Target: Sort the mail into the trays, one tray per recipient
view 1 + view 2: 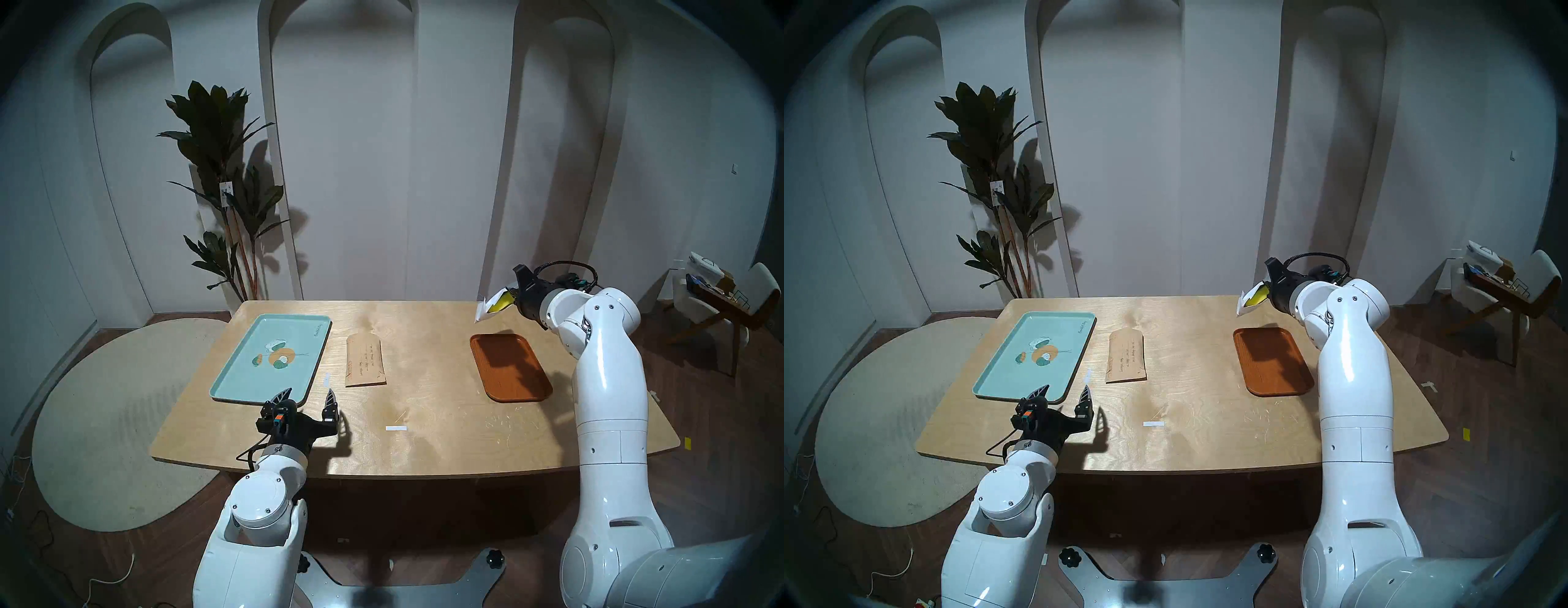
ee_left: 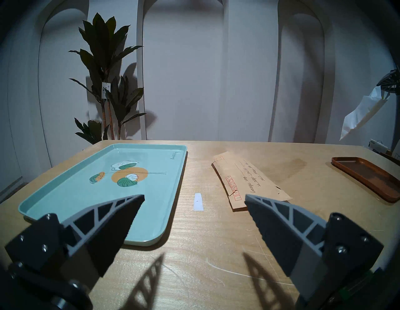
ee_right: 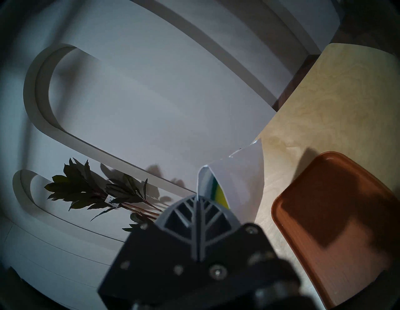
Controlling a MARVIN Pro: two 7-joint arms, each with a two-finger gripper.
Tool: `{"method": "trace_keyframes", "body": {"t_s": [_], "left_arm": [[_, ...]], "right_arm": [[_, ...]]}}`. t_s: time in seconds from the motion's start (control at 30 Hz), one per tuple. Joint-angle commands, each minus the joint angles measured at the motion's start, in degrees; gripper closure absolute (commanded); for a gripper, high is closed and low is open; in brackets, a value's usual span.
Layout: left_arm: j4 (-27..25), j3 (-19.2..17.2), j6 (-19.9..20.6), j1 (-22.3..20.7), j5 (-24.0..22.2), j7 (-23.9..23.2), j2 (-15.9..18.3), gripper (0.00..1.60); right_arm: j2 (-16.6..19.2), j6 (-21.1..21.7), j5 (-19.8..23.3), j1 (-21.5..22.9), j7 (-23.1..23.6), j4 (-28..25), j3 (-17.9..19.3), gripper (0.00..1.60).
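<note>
The brown kraft envelope (image 1: 365,360) (image 1: 1127,356) (image 2: 249,181) lies flat mid-table, handwritten side up, between the trays. The mint-teal tray (image 1: 237,378) (image 1: 1000,373) (image 2: 65,194) is at the left and holds no mail. The orange-brown tray (image 1: 509,367) (image 1: 1272,361) (image 2: 368,175) (image 3: 335,216) is at the right and also holds none. My right gripper (image 1: 511,297) (image 1: 1269,293) (image 3: 198,199) is shut on the creased white envelope (image 1: 485,310) (image 1: 1244,305) (image 2: 363,114) (image 3: 242,179), in the air beyond the orange-brown tray's far end. My left gripper (image 1: 309,390) (image 1: 1066,387) (image 2: 194,196) is open and empty, at the mint-teal tray's near right corner.
Two white tape strips lie on the table, one beside the mint-teal tray (image 1: 326,379) (image 2: 198,201), one near the front middle (image 1: 396,428). A potted plant (image 1: 220,170) stands behind the table's far left. A chair with clutter (image 1: 721,297) is at the far right.
</note>
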Motion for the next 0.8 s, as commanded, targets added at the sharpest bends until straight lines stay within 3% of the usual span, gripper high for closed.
{"method": "trace_keyframes", "body": {"t_s": [0.0, 0.17, 0.53, 0.77], "left_arm": [[-1.41, -0.04, -0.22, -0.33, -0.01, 0.05, -0.03, 0.00], [-1.42, -0.04, -0.21, -0.33, -0.01, 0.05, -0.03, 0.00], [-1.40, -0.04, -0.22, -0.34, -0.02, 0.05, -0.03, 0.00], [-1.40, -0.04, -0.22, -0.33, -0.02, 0.05, -0.03, 0.00]], "right_arm": [[-1.03, 0.46, 1.33, -2.89, -0.92, -3.91, 1.21, 1.60], [-0.50, -0.09, 0.87, -3.76, -0.25, -2.59, 1.76, 1.60], [1.80, -2.35, -1.13, -1.26, 2.92, 4.24, 2.63, 1.60], [1.88, -2.55, -1.58, -2.04, 3.60, 4.85, 2.99, 1.60]]}}
